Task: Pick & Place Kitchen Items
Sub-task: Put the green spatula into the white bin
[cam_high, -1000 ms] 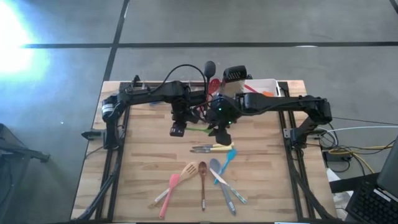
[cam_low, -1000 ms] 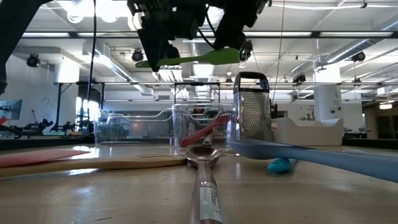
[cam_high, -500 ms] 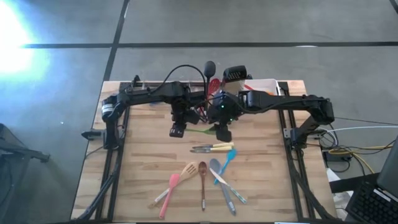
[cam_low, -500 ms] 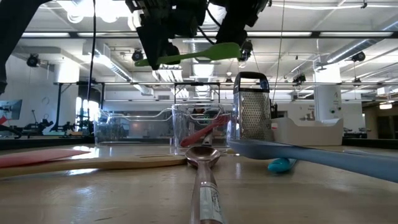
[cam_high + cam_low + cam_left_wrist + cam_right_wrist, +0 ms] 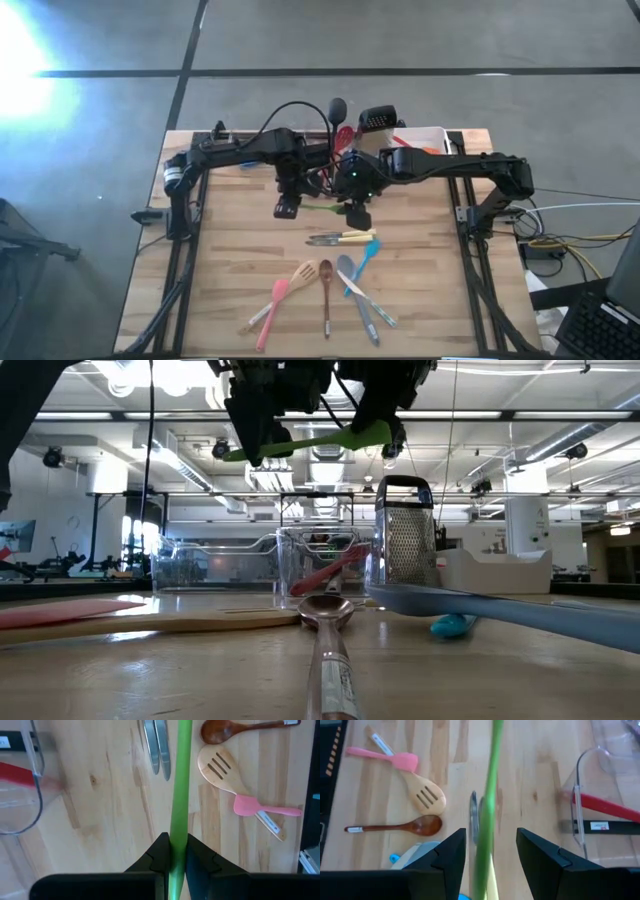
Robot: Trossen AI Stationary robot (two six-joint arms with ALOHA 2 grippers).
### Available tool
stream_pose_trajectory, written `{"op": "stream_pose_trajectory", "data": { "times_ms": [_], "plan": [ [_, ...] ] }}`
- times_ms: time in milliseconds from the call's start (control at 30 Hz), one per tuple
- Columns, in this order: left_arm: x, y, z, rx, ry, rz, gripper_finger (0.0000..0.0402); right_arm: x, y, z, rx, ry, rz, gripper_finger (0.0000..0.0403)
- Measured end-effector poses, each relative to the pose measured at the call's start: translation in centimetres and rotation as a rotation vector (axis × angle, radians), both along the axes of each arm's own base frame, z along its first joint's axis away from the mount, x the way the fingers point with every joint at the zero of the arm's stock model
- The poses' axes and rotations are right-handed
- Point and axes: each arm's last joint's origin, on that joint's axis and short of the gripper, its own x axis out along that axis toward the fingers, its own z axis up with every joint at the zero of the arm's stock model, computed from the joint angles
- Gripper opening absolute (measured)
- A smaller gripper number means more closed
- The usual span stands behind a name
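The green utensil (image 5: 310,442) is slim and bright lime, a long straight handle that widens to a flat end — it hangs level in the air above the middle of the bench (image 5: 240,270), between both arms. The left gripper (image 5: 174,851) is clamped tight on its handle. The right gripper (image 5: 487,845) has its fingers spread either side of the flat end, not touching it. Below lie a slotted wooden spatula (image 5: 221,770), a brown wooden spoon (image 5: 235,729) and a pink spatula (image 5: 260,809); their small white labels cannot be read.
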Motion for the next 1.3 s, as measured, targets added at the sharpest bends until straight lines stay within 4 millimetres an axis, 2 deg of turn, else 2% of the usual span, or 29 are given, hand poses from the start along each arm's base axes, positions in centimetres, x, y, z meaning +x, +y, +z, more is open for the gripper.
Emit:
{"op": "stream_pose_trajectory", "data": {
  "times_ms": [100,200,400,533,600,700,833,933,1067,1300],
  "plan": [
    [0.1,0.0,0.3,0.003,-0.014,-0.001,0.0035,0.1,0.0,-0.1,-0.003,0.0,-0.003,0.016],
    [0.1,0.0,0.4,0.005,-0.02,-0.001,0.0035,0.1,-0.1,0.0,-0.023,-0.003,-0.01,0.0133],
    [0.1,0.0,0.4,0.011,-0.023,0.006,0.0035,0.0,-0.1,-0.2,-0.06,0.007,0.014,0.0025],
    [0.3,0.1,0.4,0.017,-0.041,0.02,0.0037,-0.2,-0.1,-0.3,-0.099,0.042,-0.003,0.0015],
    [0.4,0.1,0.5,0.015,-0.053,0.025,0.006,-0.6,-0.1,-0.3,-0.117,0.07,-0.013,0.0014],
    [0.4,0.1,0.5,0.026,-0.045,0.023,0.0115,-1.6,-0.1,-0.3,-0.152,0.151,-0.026,0.0013],
    [0.1,0.2,0.8,0.027,-0.052,0.028,0.0173,-3.3,-0.3,0.1,-0.2,0.256,-0.1,0.0011],
    [-0.2,0.3,1.1,0.037,-0.053,0.041,0.0197,-5.2,-0.3,0.5,-0.255,0.336,-0.164,0.0011],
    [-0.8,0.7,1.9,0.111,-0.066,0.074,0.0205,-8.4,-0.7,0.6,-0.311,0.406,-0.284,0.0011],
    [-0.6,0.8,3.0,0.142,-0.193,0.086,0.0201,-15.7,-2.1,-0.1,-0.349,0.277,-0.58,0.0011]
  ]
}}
